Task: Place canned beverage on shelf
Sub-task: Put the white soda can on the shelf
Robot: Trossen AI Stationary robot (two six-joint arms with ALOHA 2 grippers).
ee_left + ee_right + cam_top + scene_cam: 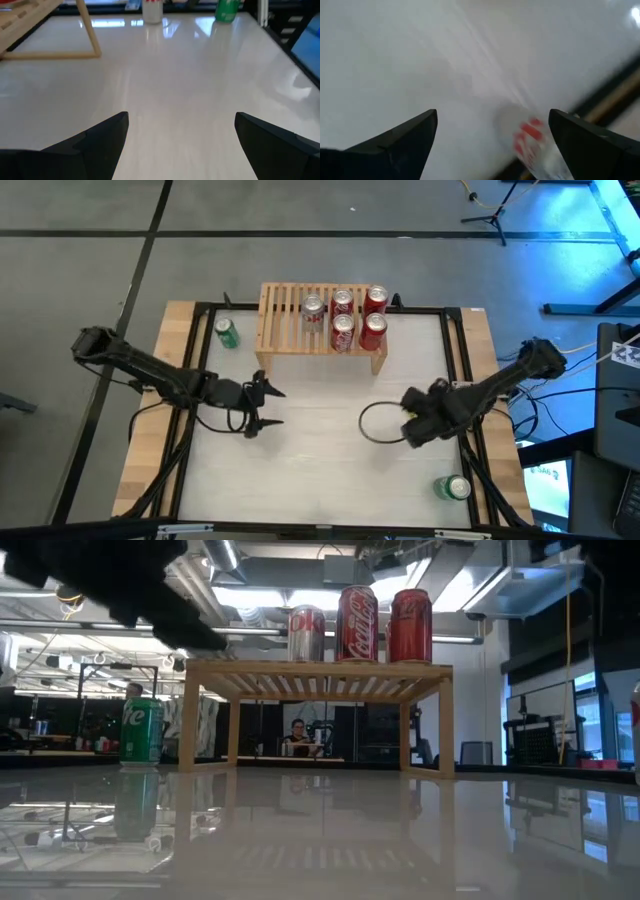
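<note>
Shelf (322, 320) stands at the table's (320, 470) far edge, five cans (343, 332) on its slats. Green can (227, 333) sits just beside the shelf's left leg; a second green can (452, 488) lies well apart, near the front right corner. Left gripper (268, 407) hovers in front of the shelf, fingers spread, empty. Right gripper (408, 420), front-right of the shelf, fingers spread, nothing between them.

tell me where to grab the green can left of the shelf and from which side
Grip the green can around the middle of its round wall, coming level from the open table side with the left end effector. It stands upright, apart from the shelf, so both sides are free.
</note>
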